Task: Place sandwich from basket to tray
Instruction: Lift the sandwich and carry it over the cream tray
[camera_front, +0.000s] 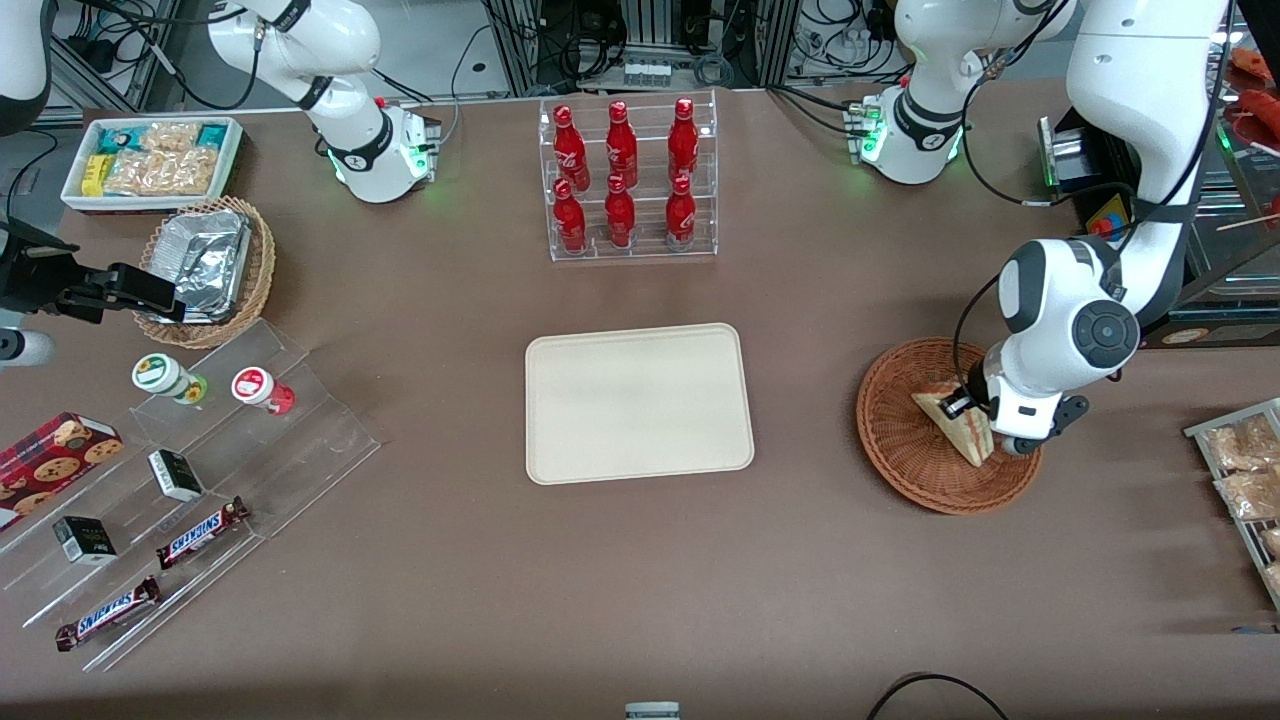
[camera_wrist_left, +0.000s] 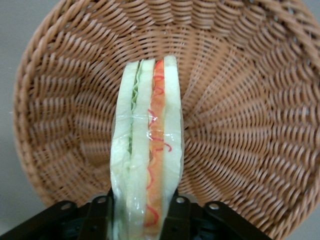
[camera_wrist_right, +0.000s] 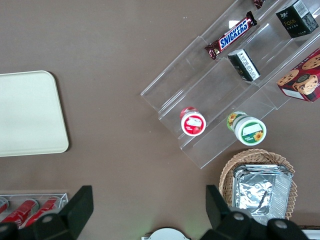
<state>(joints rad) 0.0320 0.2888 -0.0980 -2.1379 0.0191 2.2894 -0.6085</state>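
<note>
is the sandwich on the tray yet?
No, the sandwich sits in the basket with the gripper clamped on it; the tray is bare.

The brown table (camera_front: 420, 610) carries a flat cream-beige rectangular tray (camera_front: 638, 402) at its middle. Toward the working arm's end sits a round reddish-brown woven wicker basket (camera_front: 900, 450), with the left arm's pincer (camera_front: 975, 412) down over it. A clear acrylic rack of red bottles (camera_front: 628, 180) stands farther from the front camera than the tray. Toward the parked arm's end lie a clear stepped acrylic stand (camera_front: 300, 450), a lighter tan wicker basket with crumpled foil (camera_front: 208, 270) and a white bin of snack packets (camera_front: 152, 160).
</note>
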